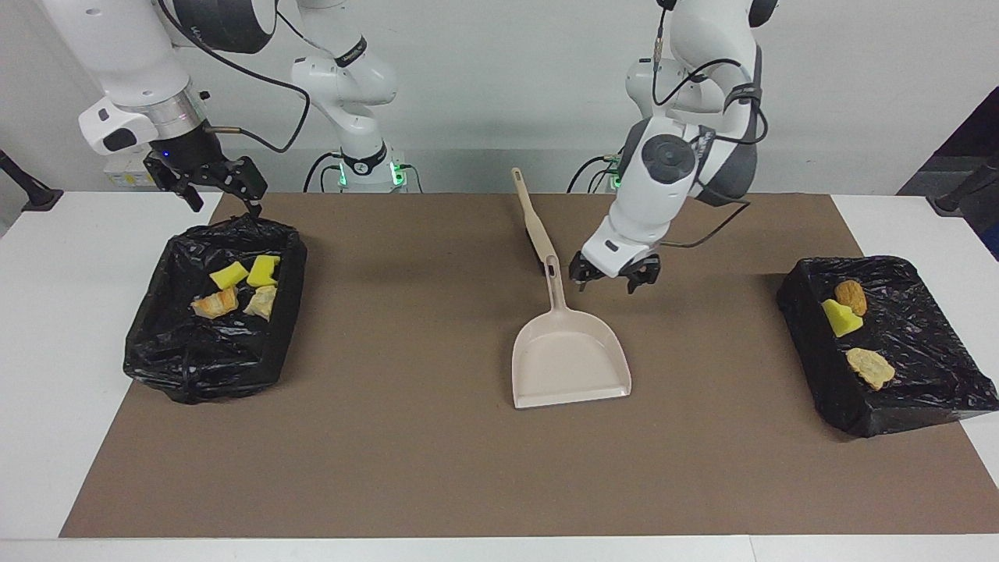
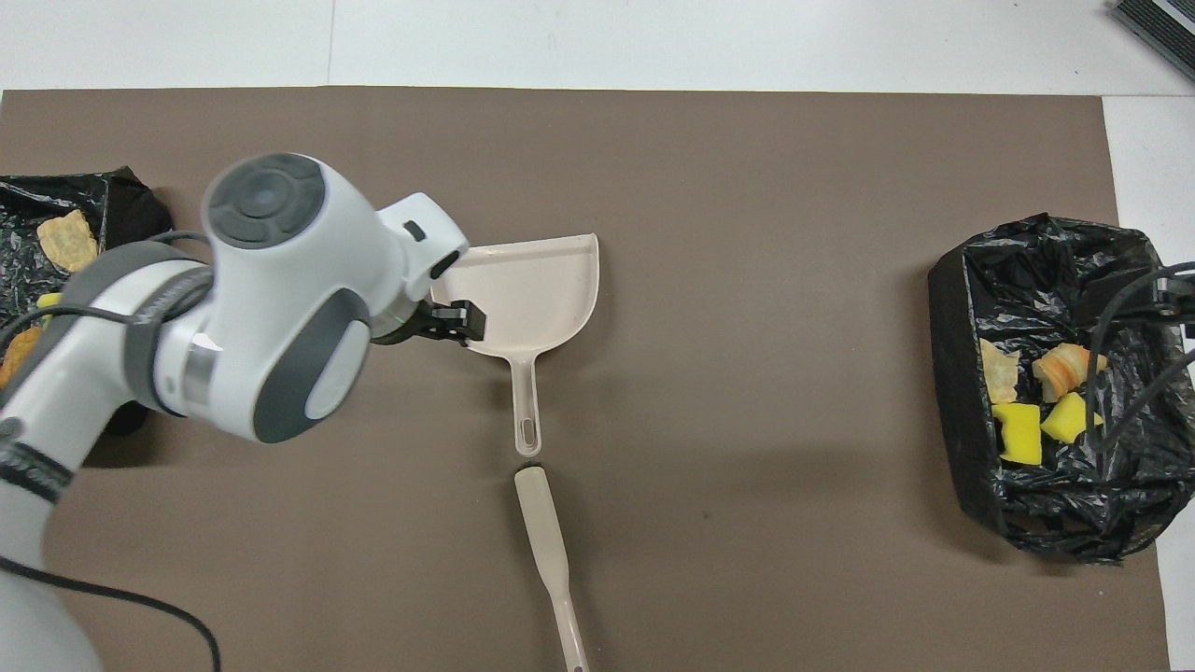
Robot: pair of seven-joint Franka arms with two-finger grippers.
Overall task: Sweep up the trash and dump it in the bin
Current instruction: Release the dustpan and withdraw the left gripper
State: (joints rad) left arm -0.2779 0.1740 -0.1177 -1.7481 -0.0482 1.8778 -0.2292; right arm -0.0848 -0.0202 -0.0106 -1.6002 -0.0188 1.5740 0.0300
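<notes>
On brown mat [image 1: 406,437], two bins [image 1: 211,312], seven trash bits [image 1: 228,275], one dustpan [image 1: 570,355]

No readable text, label, brand, number or sign to be made out on any object, faint lettering seen on a dark strap around the left arm [image 1: 734,97], too small to be read

The dustpan [image 1: 570,357] lies mid-mat [image 1: 406,460], the brush [image 1: 531,218] just nearer the robots. A trash [image 1: 234,289]-holding bin [image 1: 195,367] sits at each table end.
</notes>
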